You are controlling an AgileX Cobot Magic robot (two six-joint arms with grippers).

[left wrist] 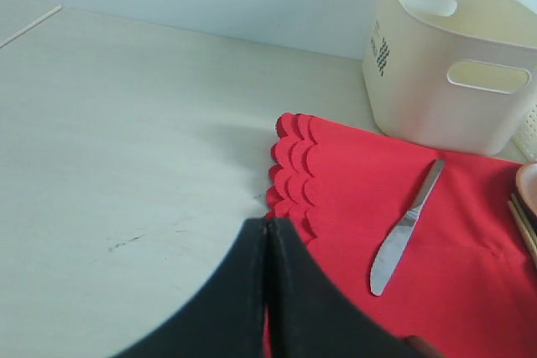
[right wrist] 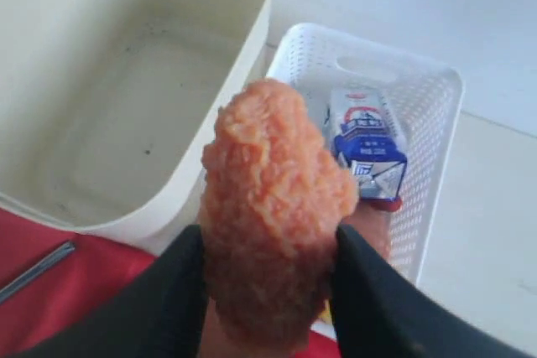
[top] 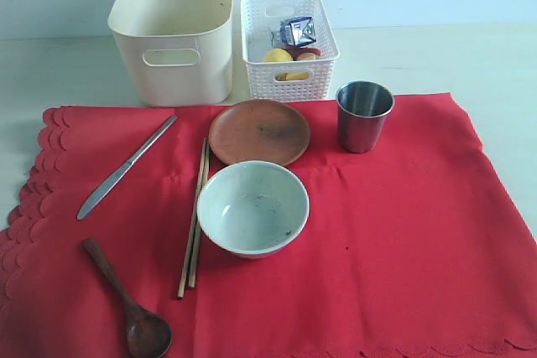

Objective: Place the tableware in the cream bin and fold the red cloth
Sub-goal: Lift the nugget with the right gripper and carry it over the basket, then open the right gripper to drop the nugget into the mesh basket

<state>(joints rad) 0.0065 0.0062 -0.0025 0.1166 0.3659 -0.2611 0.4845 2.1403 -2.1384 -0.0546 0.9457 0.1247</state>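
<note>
The right gripper [right wrist: 273,295] has its two dark fingers clamped on either side of an orange breaded food piece [right wrist: 273,207], which stands lengthwise up out of the grip. The arm hangs high over the gap between the cream bin [top: 134,73] and the white lattice basket [top: 252,69], camera looking down into both. Only a sliver of the gripper shows at the top edge of the exterior view. The left gripper [left wrist: 267,291] has its fingers pressed flat together with nothing between them. It is held up high, its camera looking across the bare table [left wrist: 126,123] and the scalloped left edge of the red cloth [top: 403,232]. The cloth lies spread flat in front of the bin and basket, its long side running left to right. On it, the silver knife [top: 126,168] lies diagonally, blade tip toward the near left and handle toward the bin. The wooden chopsticks [top: 195,220] lie side by side, nearly front to back, with their far ends beside the brown plate [top: 258,132]. The dark wooden spoon [top: 126,299] has its bowl at the near edge and its handle angled to the far left. The white bowl [top: 252,207] sits upright just in front of the plate. The steel cup [top: 364,115] stands upright to the plate's right. A milk carton [top: 298,31] lies in the basket.
</note>
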